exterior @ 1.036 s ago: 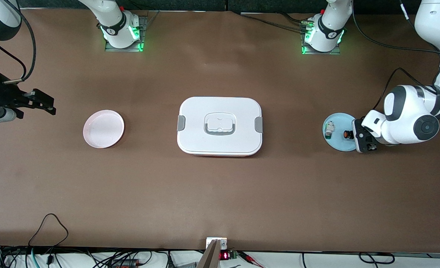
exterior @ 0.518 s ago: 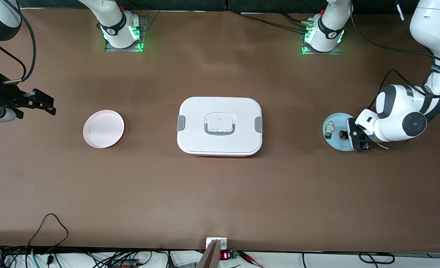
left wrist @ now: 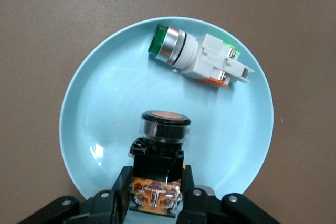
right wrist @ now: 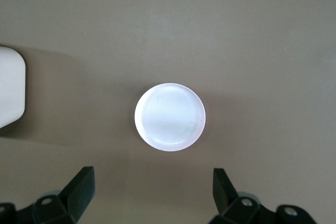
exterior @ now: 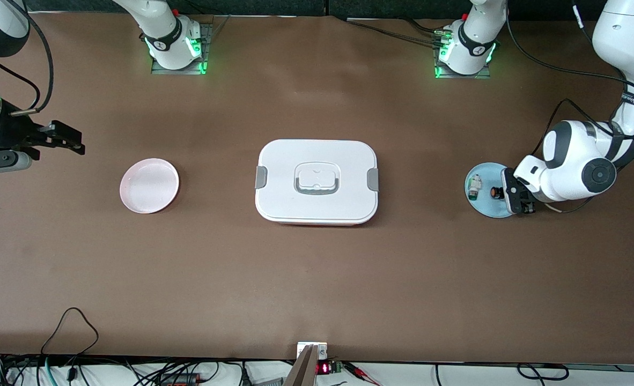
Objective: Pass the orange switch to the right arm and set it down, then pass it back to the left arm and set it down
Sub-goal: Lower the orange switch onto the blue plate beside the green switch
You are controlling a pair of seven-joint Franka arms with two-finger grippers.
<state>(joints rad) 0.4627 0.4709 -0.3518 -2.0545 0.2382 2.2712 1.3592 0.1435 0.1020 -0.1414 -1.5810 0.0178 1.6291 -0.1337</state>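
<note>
Up close, left gripper jaws clamp the orange switch; right gripper jaws gape, empty.

I count two plates: one pink plate and one blue plate. On my screens there is one white box, and two push-button parts: one orange switch and one green-capped switch.

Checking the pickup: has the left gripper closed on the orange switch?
Yes, the left gripper is shut on the orange switch over the blue plate.
</note>
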